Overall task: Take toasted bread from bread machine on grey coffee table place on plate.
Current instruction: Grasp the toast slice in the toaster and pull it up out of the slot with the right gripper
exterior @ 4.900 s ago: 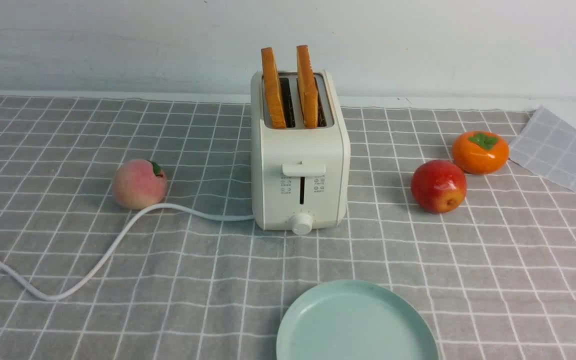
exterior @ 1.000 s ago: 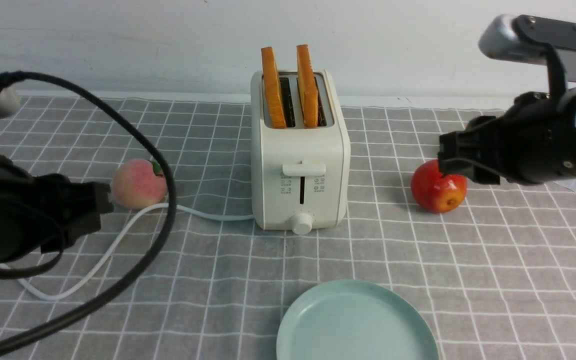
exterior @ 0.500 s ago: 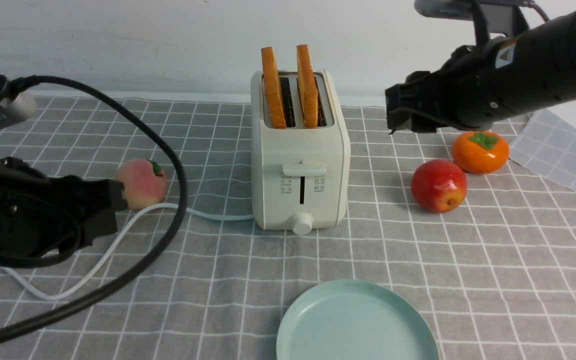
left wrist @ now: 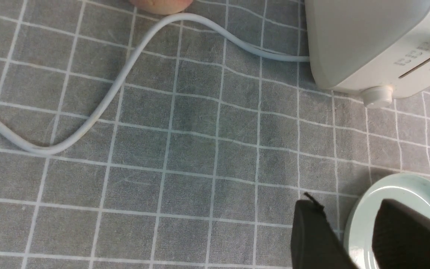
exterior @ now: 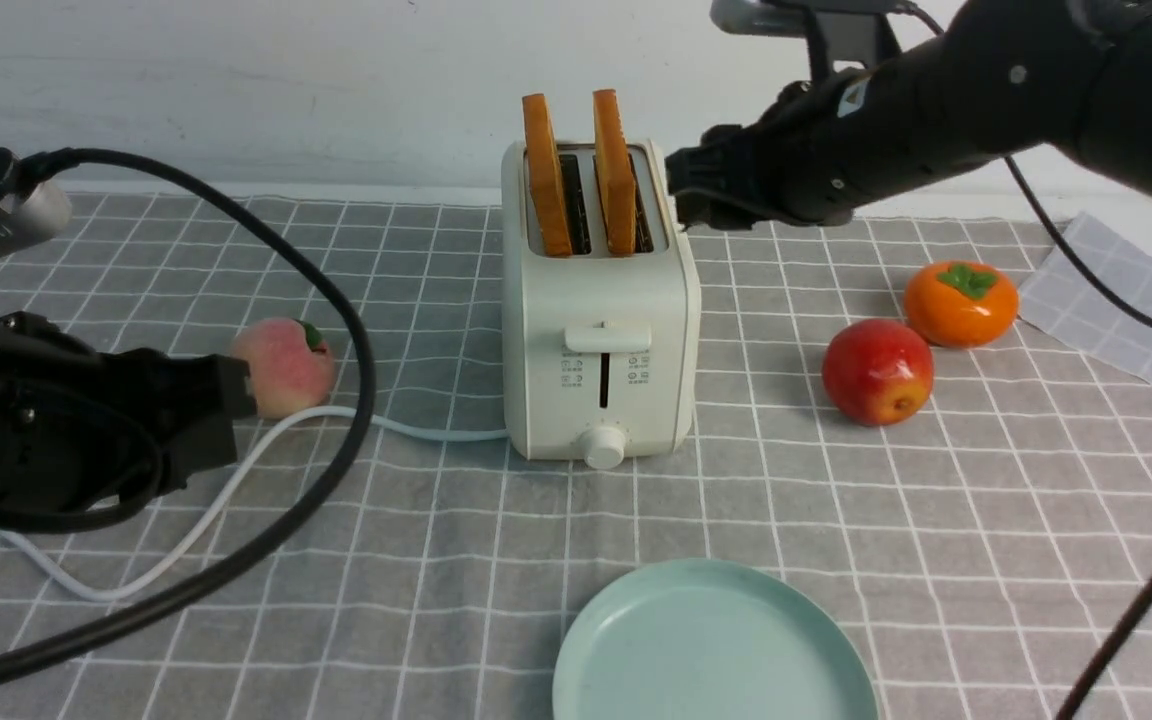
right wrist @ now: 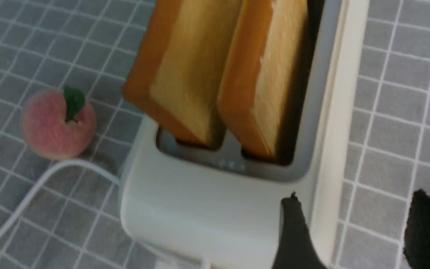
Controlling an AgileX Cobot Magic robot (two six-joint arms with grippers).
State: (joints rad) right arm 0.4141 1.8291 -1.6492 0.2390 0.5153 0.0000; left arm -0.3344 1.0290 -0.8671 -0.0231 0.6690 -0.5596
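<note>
Now the toasted bread (exterior: 546, 175) stands upright as two slices, one in each slot of the bread machine (exterior: 601, 340), with the upper halves rising above the slots; the right wrist view shows their pale golden faces and orange-brown crusts (right wrist: 259, 86). That cream-white toaster sits mid-way back on the grey coffee table (exterior: 936, 520), its white cord (exterior: 236, 480) curving off to the left past a peach (exterior: 281, 365). On the near edge of the cloth, in front of the toaster and slightly right, lies the mint-green plate (exterior: 711, 650), bare. High up, the right gripper (exterior: 681, 195) hangs just beside the toaster's upper right edge, its fingers (right wrist: 293, 231) spread apart with nothing between them; whether it touches the casing I cannot tell. High on the left, the left gripper (exterior: 231, 395) hovers near the peach, fingers (left wrist: 312, 235) likewise apart and empty, the plate's rim (left wrist: 398, 183) showing between them in its wrist view. Well to the right sit a red apple (exterior: 876, 372) and an orange persimmon (exterior: 961, 303), close together
</note>
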